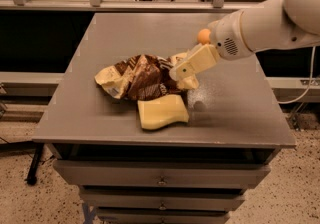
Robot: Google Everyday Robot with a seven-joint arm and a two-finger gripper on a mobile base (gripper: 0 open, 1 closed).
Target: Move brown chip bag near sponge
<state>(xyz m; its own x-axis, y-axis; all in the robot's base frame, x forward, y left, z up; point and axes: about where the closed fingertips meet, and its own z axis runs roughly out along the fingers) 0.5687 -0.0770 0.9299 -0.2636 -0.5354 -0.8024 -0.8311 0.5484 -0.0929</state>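
The brown chip bag [140, 75] lies mid-frame on the table [100, 118], touching the sponge [162, 111] just below it. The gripper [184, 74] is at the bag's right end; whether it grips anything cannot be told. The drawers [160, 180] at the bottom of the frame are closed.

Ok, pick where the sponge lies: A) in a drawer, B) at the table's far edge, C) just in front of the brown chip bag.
C: the sponge lies close by the brown chip bag's near side, with the end effector at the bag's end on the right of the view.
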